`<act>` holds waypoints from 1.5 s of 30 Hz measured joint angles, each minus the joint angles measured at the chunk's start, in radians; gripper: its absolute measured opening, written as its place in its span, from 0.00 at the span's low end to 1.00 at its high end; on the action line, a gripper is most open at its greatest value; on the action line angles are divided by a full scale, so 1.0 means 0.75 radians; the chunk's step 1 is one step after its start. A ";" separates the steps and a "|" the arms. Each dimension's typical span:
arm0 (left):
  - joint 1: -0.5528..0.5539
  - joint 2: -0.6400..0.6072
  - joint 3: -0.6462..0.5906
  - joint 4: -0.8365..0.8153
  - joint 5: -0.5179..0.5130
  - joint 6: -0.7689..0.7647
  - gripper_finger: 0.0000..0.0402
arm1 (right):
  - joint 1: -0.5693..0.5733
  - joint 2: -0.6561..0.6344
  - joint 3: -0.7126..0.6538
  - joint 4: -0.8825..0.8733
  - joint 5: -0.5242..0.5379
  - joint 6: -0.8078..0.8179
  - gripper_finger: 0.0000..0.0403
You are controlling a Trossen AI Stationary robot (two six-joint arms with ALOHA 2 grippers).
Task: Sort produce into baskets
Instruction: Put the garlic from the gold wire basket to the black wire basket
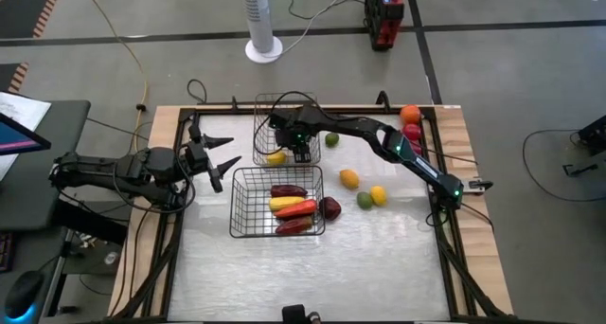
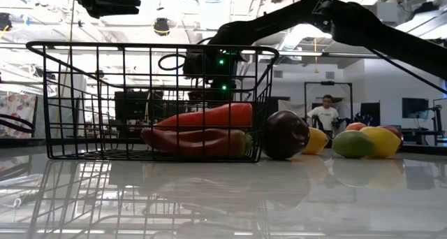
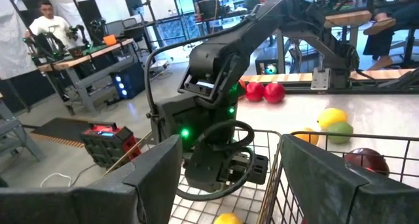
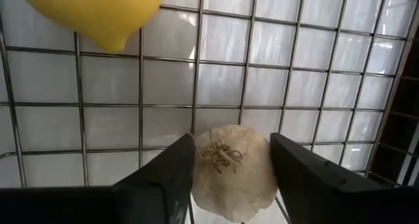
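Though half-hidden overhead, right gripper (image 4: 229,160) in silvery basket (image 1: 263,125), pinching pale bulb (image 4: 230,168) (left gripper (image 1: 220,158) spread).

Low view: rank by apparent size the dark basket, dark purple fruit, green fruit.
1. dark basket, by far the largest.
2. dark purple fruit.
3. green fruit, slightly smaller, though it may sit farther from the camera, so true order of these two is unsure.

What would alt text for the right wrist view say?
The right gripper hangs over the silvery wire mesh basket floor, its two dark fingers on either side of a pale, cream-coloured round garlic-like bulb. A yellow lemon-shaped fruit lies on the mesh nearby.
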 joint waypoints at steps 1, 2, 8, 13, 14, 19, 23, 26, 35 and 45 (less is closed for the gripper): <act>0.001 0.000 0.000 0.000 0.000 0.000 0.62 | 0.000 0.000 0.000 0.000 0.000 0.000 0.50; 0.000 0.000 0.000 0.000 0.000 0.000 0.62 | 0.000 0.000 0.000 0.000 0.000 0.001 0.49; 0.000 0.000 0.000 -0.002 0.001 0.001 0.62 | 0.003 0.000 0.000 0.000 0.000 -0.003 0.47; 0.000 0.000 0.000 -0.003 -0.001 0.001 0.62 | 0.007 -0.011 0.000 -0.007 0.031 -0.003 0.48; 0.000 0.000 0.000 -0.003 -0.001 0.001 0.62 | 0.009 -0.020 0.000 -0.007 0.041 -0.003 0.47; 0.000 -0.001 0.000 -0.004 -0.001 0.001 0.62 | 0.031 -0.091 0.001 0.005 0.050 0.002 0.47; 0.000 -0.001 0.000 -0.005 -0.001 0.001 0.62 | 0.069 -0.156 0.000 0.004 0.072 0.026 0.48; 0.000 -0.001 0.000 -0.009 -0.001 0.001 0.62 | 0.116 -0.232 0.001 0.009 0.075 0.060 0.48; 0.000 -0.001 0.000 -0.011 0.000 -0.018 0.62 | 0.352 -0.471 0.001 0.020 -0.023 0.305 0.48; 0.000 -0.002 0.000 -0.010 0.083 -0.094 0.62 | 0.587 -0.433 0.001 -0.074 -0.176 0.552 0.56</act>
